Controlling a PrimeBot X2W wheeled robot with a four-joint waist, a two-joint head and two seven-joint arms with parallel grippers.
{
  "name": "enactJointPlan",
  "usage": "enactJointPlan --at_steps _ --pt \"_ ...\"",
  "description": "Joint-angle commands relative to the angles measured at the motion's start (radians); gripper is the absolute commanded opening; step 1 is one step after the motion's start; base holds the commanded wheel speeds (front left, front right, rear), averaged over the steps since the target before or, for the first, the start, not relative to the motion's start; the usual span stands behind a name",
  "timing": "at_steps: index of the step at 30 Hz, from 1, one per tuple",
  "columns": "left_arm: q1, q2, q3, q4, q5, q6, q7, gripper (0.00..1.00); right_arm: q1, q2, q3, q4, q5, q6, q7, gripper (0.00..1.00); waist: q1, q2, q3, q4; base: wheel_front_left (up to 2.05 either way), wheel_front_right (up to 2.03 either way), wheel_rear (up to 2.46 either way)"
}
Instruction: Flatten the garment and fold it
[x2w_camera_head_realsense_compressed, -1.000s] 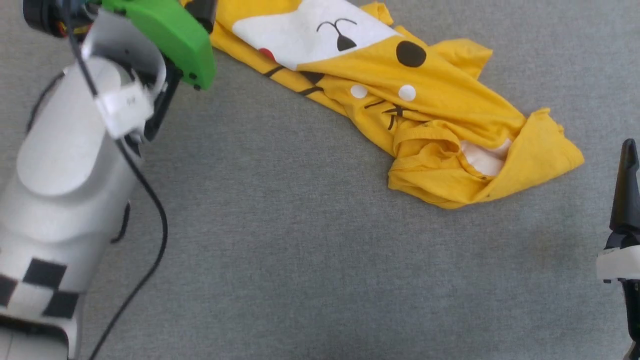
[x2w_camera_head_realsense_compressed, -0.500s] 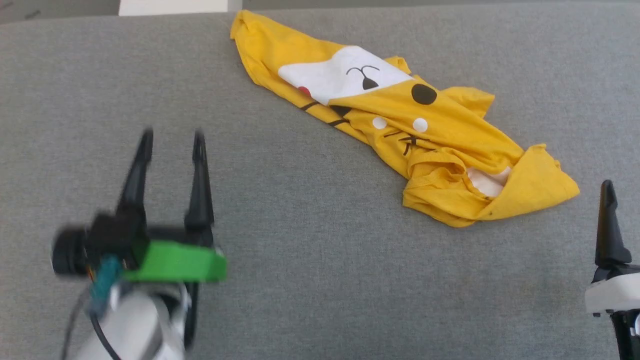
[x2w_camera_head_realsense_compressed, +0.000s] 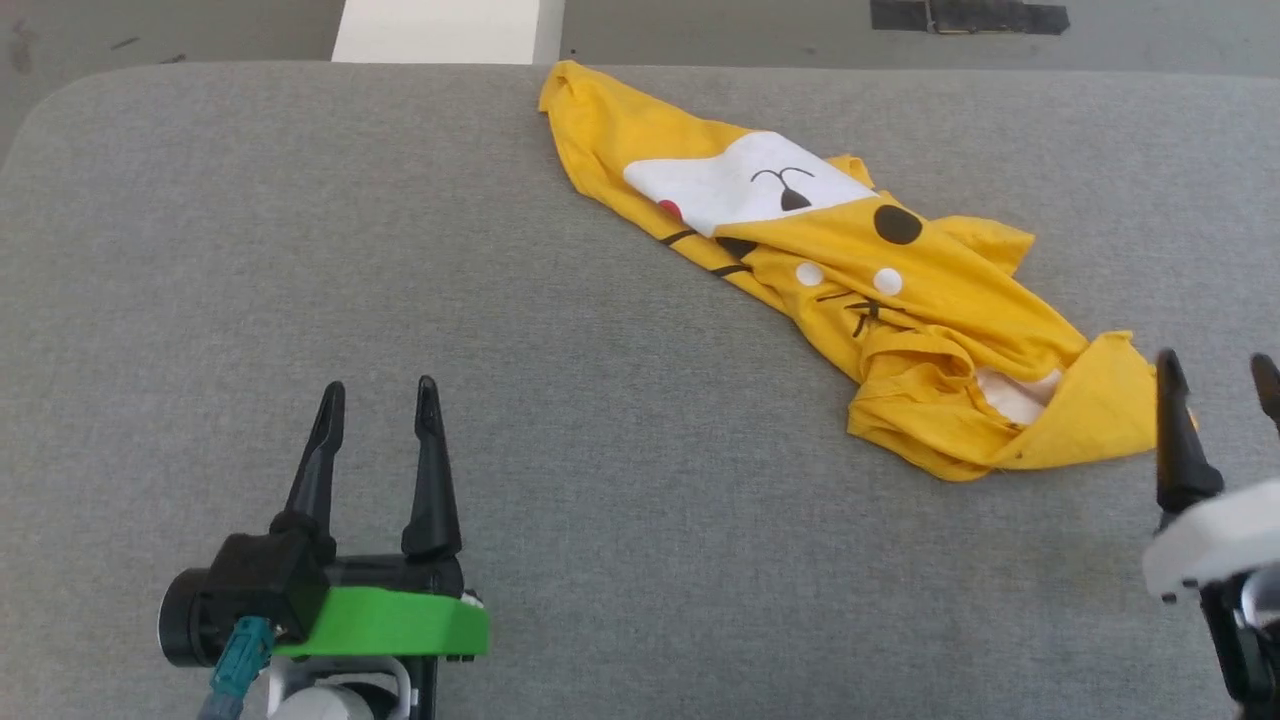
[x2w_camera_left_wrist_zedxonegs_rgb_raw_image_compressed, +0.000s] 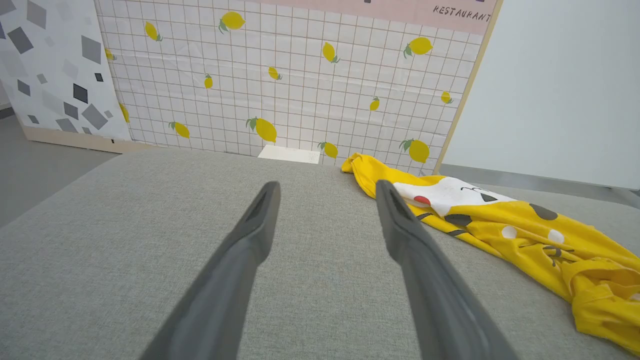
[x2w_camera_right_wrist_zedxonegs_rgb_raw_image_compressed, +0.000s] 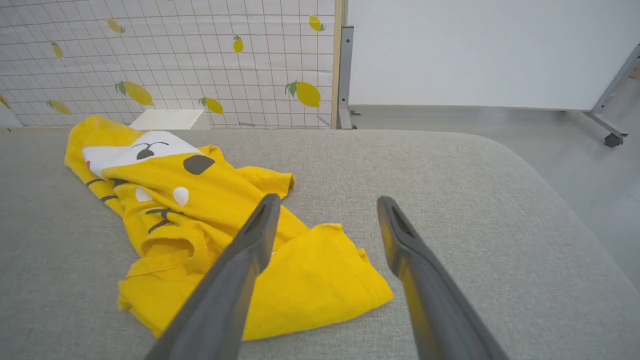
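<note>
The left pincer (x2w_camera_head_realsense_compressed: 381, 385) hovers over the bare grey tabletop (x2w_camera_head_realsense_compressed: 620, 470), fingers spread wide and holding nothing. To its right the garment (x2w_camera_head_realsense_compressed: 900, 300) lies crumpled in a diagonal strip (white patch toward the far edge). The right pincer (x2w_camera_head_realsense_compressed: 1215, 358), equally wide and empty, sits by the garment's near right corner.

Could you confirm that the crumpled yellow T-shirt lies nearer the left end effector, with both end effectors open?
Not quite: in the head view the T-shirt lies nearer the right end effector, not the left end effector; both are open.
</note>
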Motion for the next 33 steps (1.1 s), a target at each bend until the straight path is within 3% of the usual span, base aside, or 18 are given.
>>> enactJointPlan --at_steps 1,5,12,20,22,27,33 --pt "-0.004 -0.009 0.007 0.007 0.016 -0.014 -0.007 1.00 -0.035 -0.004 0.012 0.005 -0.013 -0.002 0.048 1.00 0.0000 0.0000 0.009 0.007 0.00 0.00 0.00" --pt "-0.007 -0.034 0.014 0.019 0.021 -0.044 -0.007 1.00 -0.106 -0.069 0.027 0.047 -0.014 -0.002 0.174 1.00 0.0000 0.0000 0.040 0.017 0.00 0.00 0.00" --pt "-0.024 -0.073 0.022 0.042 0.041 -0.089 -0.008 1.00 -0.181 -0.183 0.035 0.165 0.032 -0.002 0.291 1.00 0.0000 0.0000 0.108 0.032 0.00 0.00 0.00" --pt "-0.059 -0.103 0.035 0.061 0.070 -0.127 -0.008 1.00 -0.202 -0.228 0.054 0.283 0.105 -0.002 0.383 1.00 0.0000 0.0000 0.163 0.044 0.00 0.00 0.00" --pt "-0.063 -0.109 0.040 0.067 0.075 -0.133 -0.008 1.00 -0.212 -0.226 0.045 0.291 0.111 -0.002 0.382 0.00 0.0000 0.0000 0.165 0.043 0.00 0.00 0.00" --pt "-0.060 -0.129 0.055 0.084 0.080 -0.145 -0.008 1.00 -0.236 -0.226 0.031 0.257 0.130 -0.002 0.344 0.00 0.0000 0.0000 0.137 0.037 0.00 0.00 0.00" --pt "-0.037 -0.149 0.087 0.096 0.082 -0.161 -0.008 1.00 -0.305 -0.248 0.078 0.109 0.171 -0.002 0.318 0.00 0.0000 0.0000 0.054 0.034 0.00 0.00 0.00"
